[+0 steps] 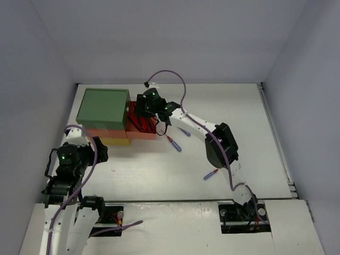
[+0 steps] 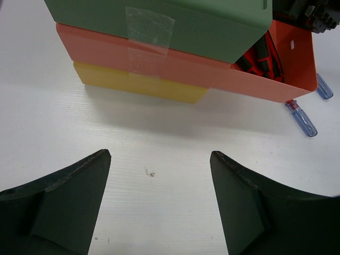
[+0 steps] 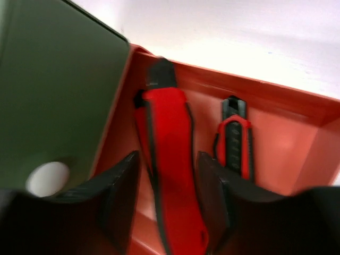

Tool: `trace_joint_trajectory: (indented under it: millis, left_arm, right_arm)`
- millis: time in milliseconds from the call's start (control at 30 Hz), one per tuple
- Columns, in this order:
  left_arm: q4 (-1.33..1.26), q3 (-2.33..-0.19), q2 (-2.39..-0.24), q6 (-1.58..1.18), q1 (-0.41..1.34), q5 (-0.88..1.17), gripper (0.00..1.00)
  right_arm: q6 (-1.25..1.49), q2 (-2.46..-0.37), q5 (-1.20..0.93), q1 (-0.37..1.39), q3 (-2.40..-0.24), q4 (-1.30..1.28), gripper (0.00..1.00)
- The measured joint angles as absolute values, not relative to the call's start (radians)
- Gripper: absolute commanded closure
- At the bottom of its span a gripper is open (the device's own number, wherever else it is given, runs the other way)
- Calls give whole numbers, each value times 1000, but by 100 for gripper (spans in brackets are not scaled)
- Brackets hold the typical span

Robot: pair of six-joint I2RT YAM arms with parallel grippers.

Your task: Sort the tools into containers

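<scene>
My right gripper [image 3: 167, 159] hangs inside the pulled-out orange-red drawer [image 3: 287, 106], next to the green top drawer [image 3: 53, 79]. A red-and-black utility knife [image 3: 170, 154] stands between its fingers, with a gap showing on the left side, so the jaws are open around it. A second utility knife [image 3: 234, 141] lies beside it in the drawer. From above, the right gripper [image 1: 146, 114] is over that orange-red drawer [image 1: 141, 135]. My left gripper [image 2: 159, 154] is wide open and empty above the table, facing the cabinet's yellow bottom drawer [image 2: 138, 85].
Three blue-and-red screwdrivers lie on the table right of the cabinet: one [image 1: 174, 144] by the orange drawer's corner, one [image 1: 184, 131] behind it, one [image 1: 211, 174] nearer the right arm. Grey walls close in the table on three sides.
</scene>
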State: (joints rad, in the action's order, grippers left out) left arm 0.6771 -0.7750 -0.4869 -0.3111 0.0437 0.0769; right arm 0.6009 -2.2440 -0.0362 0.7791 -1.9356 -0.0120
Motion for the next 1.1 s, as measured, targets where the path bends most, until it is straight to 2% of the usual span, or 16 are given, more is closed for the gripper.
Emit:
trace_joint_trajectory:
  millis: [100,267,433,700,833,900,967,1100]
  left_arm:
    - [677,-775,-485,-311,44,77,27]
    - [677,-775,-484,-311,44,77,27]
    - [677,-774,-484,-311,44,78,27]
    - [677,-774,-484,-311,44,78,27]
    - [677,-774,-487,-311,44,79,27]
    - [677,-774,-489,-311,44,79,27]
    - [677,-774,-489,-311,44,79,27]
    - [677,-774,-489,-311,44,81,27]
  right_arm:
    - [586,-2237,-17,784,-1940,0,34]
    - [515,-2128,28,776,-1827,13,32]
    - [433,-1856,60,698,-1537,2,32]
    - [312,-1458,143,388,-1068,-44,31]
    - [290,-1405,150,225,-883,-116,28]
    - [292,-1404,148,160,-827,-156,22]
    - [300,-1403,133,128,-802,-185,16]
    - [323,-1404,96,96,-798,-200,15]
